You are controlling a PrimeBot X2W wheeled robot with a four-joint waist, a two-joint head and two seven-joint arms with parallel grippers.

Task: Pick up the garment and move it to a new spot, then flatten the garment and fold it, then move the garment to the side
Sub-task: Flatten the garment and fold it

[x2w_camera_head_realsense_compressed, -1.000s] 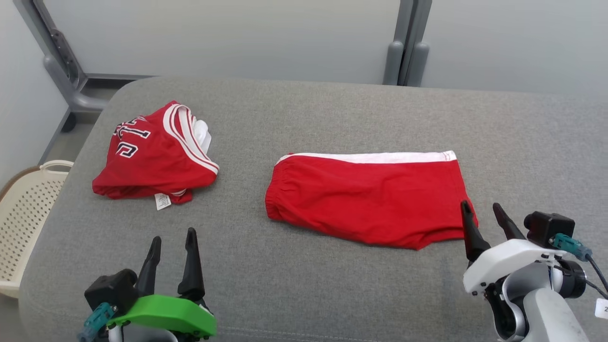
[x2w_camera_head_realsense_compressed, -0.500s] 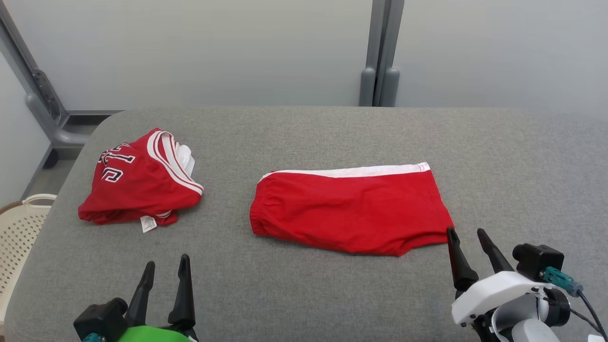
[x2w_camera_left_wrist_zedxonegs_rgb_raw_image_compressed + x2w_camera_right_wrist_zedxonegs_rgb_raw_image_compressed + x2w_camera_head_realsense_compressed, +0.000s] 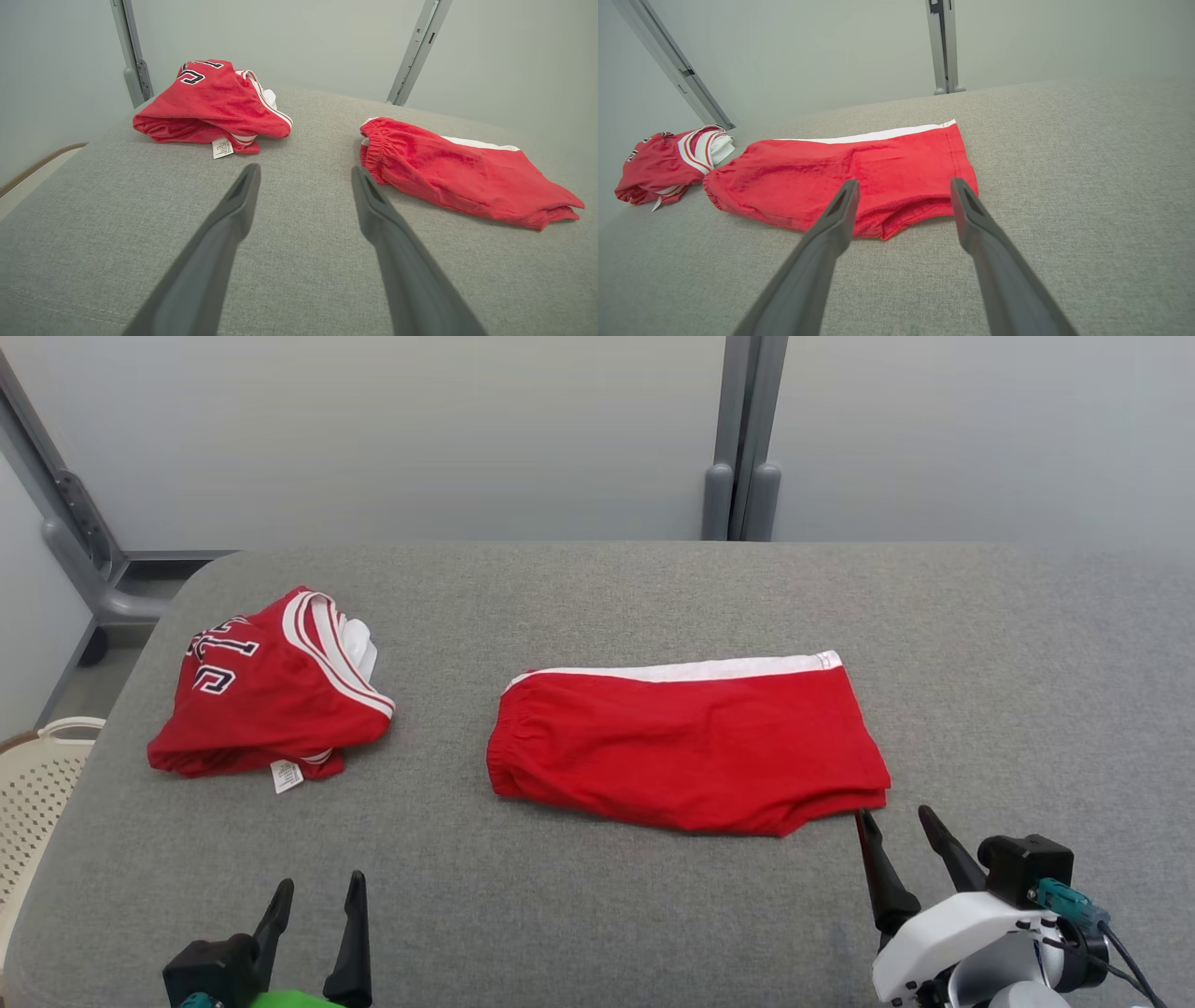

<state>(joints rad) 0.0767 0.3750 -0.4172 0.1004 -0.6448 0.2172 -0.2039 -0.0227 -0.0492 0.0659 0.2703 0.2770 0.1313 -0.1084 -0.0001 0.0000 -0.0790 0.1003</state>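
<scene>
Overhead first, from the head view: the red shorts [image 3: 686, 751] lie flat near the middle of the grey padded table [image 3: 597, 597], with the gathered waistband at their left end, the leg hems at their right and a white stripe along the far edge. A crumpled red jersey [image 3: 266, 695] with white trim and dark lettering sits well apart from them, towards the table's left end, with its label hanging at the near side. Past that end a cream perforated basket [image 3: 37, 793] stands lower down. The left gripper [image 3: 319, 883] hovers at the near left, fingers spread with nothing between them. The right gripper [image 3: 894, 813] is at the near right, equally spread and empty, its tips just short of the shorts' near right corner.

Left wrist view: both dark fingers stand wide apart over bare grey fabric. The jersey lies beyond the left finger, and the waistband end of the shorts is just beyond the right one.

Right wrist view: the fingers splay wide and hold nothing. The hem end of the shorts lies ahead between the tips, and the jersey is at the far left
</scene>
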